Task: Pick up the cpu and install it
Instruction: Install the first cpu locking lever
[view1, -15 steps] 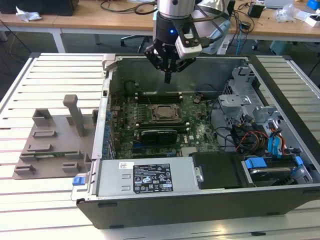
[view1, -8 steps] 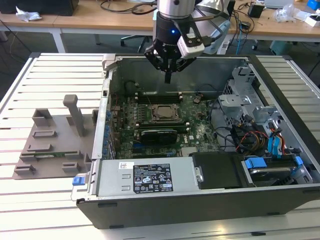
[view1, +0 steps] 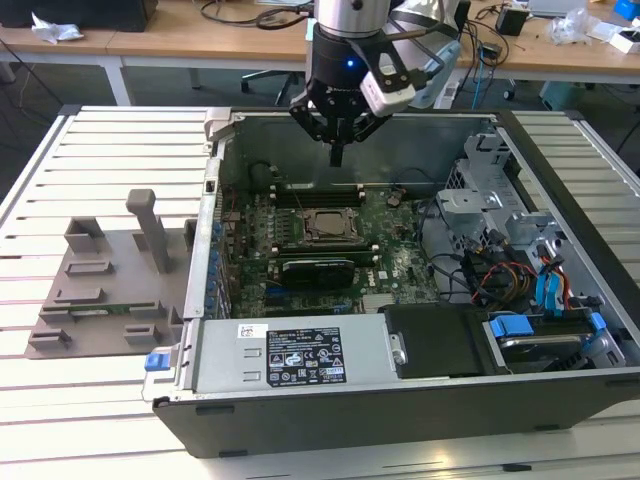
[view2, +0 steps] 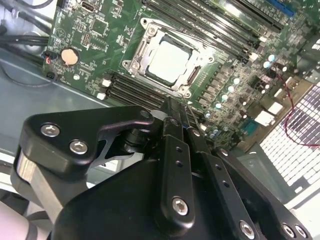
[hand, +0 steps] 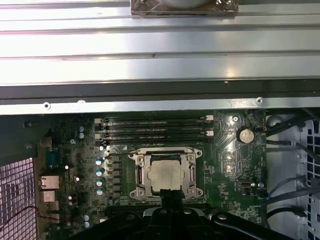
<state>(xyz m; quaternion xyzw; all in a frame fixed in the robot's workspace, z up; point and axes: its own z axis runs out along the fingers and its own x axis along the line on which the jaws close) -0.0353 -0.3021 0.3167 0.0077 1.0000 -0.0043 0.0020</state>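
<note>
Black metal fingers of the gripper (view1: 337, 155) are pressed together into one narrow tip, and nothing is held between them. In the exterior view the gripper hangs above the open computer case (view1: 400, 420), over the far part of the motherboard (view1: 400, 265), and it touches nothing. The cpu (view1: 327, 226) already sits flat in its socket on the board, with its silvery top plate visible inside the metal socket frame (view2: 150, 37). In both wrist views the closed tip points toward the edge of this socket, and air stays between tip and chip. Beside the socket, long memory slots (hand: 155, 129) run parallel to it. A black expansion card (view1: 318, 270) lies just on the nearer side of the socket. A round coin battery (view2: 70, 56) sits apart on the board. To the exterior view's right, drive cages and cables (view1: 500, 270) crowd the case. To the exterior view's left, outside the case wall, a grey plastic tray (view1: 100, 300) with posts rests on the slatted table (view1: 60, 400).
</note>
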